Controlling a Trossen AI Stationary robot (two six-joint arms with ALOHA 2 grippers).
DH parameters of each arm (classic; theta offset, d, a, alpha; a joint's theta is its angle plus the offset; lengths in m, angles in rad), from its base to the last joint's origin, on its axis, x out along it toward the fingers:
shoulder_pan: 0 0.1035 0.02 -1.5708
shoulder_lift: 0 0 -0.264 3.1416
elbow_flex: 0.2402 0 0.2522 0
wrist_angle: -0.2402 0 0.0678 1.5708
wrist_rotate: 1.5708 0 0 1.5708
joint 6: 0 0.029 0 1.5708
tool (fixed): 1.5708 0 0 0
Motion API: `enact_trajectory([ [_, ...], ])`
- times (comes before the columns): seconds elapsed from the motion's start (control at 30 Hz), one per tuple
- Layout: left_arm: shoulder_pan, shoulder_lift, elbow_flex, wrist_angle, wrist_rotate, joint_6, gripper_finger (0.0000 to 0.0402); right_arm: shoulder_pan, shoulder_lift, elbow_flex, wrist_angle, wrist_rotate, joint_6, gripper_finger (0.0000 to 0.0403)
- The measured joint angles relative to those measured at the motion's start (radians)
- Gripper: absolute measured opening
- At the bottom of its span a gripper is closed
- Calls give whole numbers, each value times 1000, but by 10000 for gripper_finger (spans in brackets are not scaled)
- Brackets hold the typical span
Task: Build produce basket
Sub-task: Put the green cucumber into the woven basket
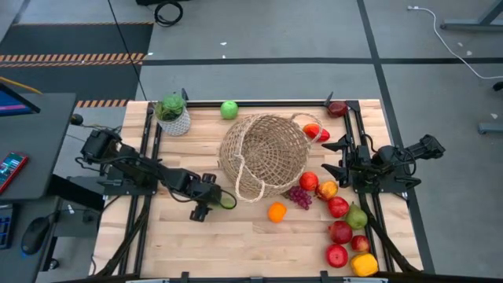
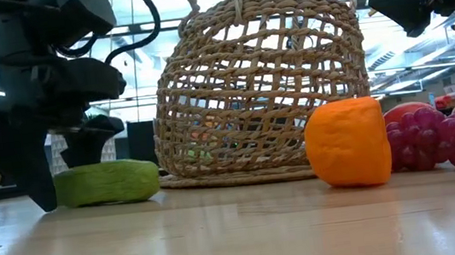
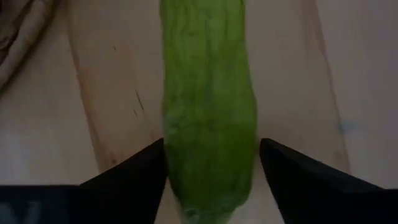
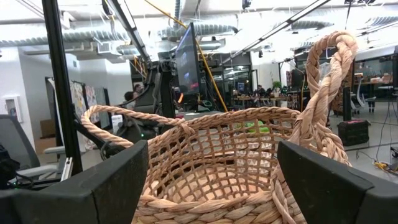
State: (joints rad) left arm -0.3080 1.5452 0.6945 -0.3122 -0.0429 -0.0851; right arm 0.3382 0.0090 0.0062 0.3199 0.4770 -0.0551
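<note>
**Basket upright, left gripper astride cucumber**

Basket (image 1: 263, 156) stands upright mid-table, mouth facing up, one loop handle (image 1: 242, 174) standing up from the rim on the near side. Right gripper hangs above the table just beside the basket's rim, fingers spread wide, nothing between them; its wrist view looks straight into the weave.

Left gripper (image 1: 214, 202) is down at table level, just off the basket's near-left edge. Cucumber (image 3: 208, 106) lies lengthwise between its fingers (image 3: 134, 177). One finger touches or nearly touches the cucumber's side; a sliver of table shows between the other finger and the skin. Cannot tell whether the grip has closed. Cucumber rests on the wood in the low view.

Orange (image 1: 277, 211) sits to the right of the left gripper, near the basket's lower edge, grapes (image 1: 300, 196) just beyond it. Red apples (image 1: 339, 231), a pear (image 1: 357, 216) and a yellow pepper (image 1: 364, 264) cluster in front of the right gripper, toward the table's near-right corner. Green apple (image 1: 229, 109) and potted plant (image 1: 173, 112) stand at the far edge.
</note>
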Motion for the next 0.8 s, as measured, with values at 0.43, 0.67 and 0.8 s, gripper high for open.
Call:
enact_trajectory([
  [0.43,-21,-62,87,-363,3,-165,136,0,0,0,0,0,0,360],
  [0.67,-74,-316,91,-542,-3,-336,146,0,0,0,0,0,0,360],
  [0.8,-89,-470,175,-604,-72,-458,154,0,0,0,0,0,0,360],
])
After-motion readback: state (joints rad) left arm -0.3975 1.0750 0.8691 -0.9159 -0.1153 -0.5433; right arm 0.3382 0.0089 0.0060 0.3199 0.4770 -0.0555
